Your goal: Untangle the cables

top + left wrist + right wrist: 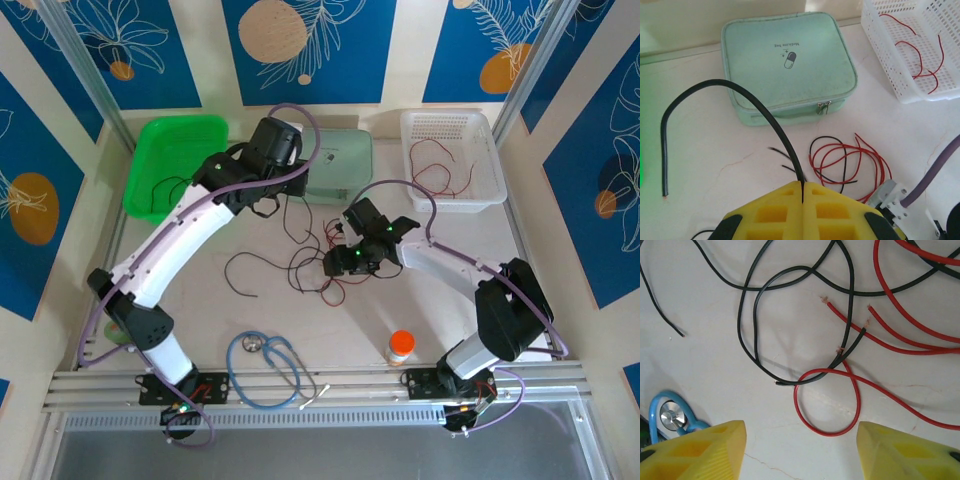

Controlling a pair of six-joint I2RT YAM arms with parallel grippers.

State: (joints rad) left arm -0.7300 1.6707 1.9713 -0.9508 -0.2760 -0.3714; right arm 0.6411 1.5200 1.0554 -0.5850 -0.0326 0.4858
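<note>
Tangled cables (310,270) mid-table, green tray (185,150) (far left), white basket (445,118)

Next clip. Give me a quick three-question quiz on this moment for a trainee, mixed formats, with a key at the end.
1. True or false: the left tool is shut on a black cable.
2. Pick one: the cables lying in the basket are A) black, B) red, C) blue.
3. Fill the gap: the right tool stands ____ over a red loop on the table.

Key: 1 true; 2 B; 3 open.
</note>
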